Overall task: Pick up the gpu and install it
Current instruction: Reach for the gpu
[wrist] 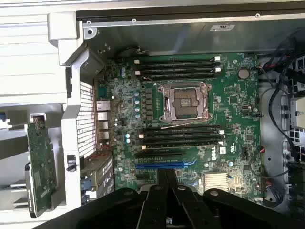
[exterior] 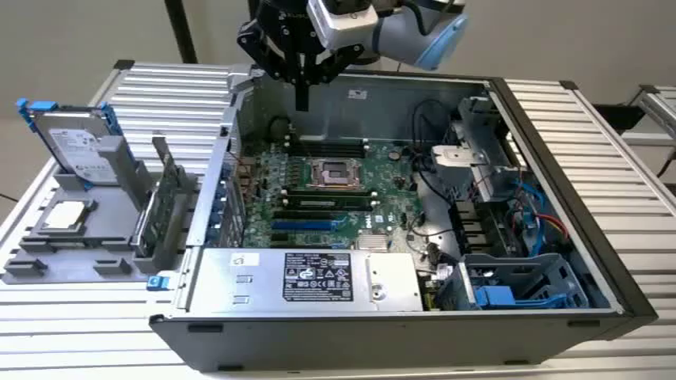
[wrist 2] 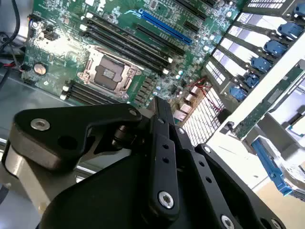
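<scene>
Pincer hung above far corner of open case, over motherboard. Fingers were pressed together with nothing between them, as seen in both wrist views.

Gpu stood on edge in grey holder on desk, outside case and just beside its slotted wall.

From pincer, gpu lay toward exterior view's left and nearer camera, with case wall between. Long axis ran alongside that wall. First wrist view showed gpu green board side.

Judgement: pickup hinged on this offset across wall.

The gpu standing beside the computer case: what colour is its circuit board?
Green; the gpu shows it best in the first wrist view.
</scene>
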{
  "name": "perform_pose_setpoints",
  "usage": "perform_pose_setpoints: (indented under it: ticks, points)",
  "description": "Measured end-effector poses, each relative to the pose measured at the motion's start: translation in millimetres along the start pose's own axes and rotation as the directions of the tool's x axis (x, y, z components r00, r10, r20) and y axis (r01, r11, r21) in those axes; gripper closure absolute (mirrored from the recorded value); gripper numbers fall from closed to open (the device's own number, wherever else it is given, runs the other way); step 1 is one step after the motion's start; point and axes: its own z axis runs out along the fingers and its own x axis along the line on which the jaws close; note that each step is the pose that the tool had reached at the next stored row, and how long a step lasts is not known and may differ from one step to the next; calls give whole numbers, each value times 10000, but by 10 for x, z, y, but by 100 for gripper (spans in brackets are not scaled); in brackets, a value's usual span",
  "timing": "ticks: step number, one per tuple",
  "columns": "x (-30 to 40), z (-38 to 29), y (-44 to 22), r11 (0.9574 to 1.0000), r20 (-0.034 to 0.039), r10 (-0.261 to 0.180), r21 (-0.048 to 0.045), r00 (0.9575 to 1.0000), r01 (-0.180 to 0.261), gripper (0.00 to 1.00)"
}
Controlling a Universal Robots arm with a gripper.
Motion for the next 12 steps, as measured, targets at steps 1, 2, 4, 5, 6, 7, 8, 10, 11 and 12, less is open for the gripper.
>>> perform_pose_setpoints:
  ticks: [1,2,4,5,6,7,8,10,11,12]
  points:
    - [0,0,0,10000,0,0,0,10000,0,100]
    - [0,0,0,10000,0,0,0,10000,0,100]
    - [0,0,0,10000,0,0,0,10000,0,100]
    - [0,0,0,10000,0,0,0,10000,0,100]
    - [0,0,0,10000,0,-1,0,10000,1,100]
    - [0,0,0,10000,0,0,0,10000,0,100]
    - [0,0,0,10000,0,0,0,10000,0,100]
    - [0,-4,0,10000,0,0,1,10000,0,100]
    - [0,-5,0,10000,0,0,1,10000,0,100]
    - [0,-5,0,10000,0,-1,1,10000,1,100]
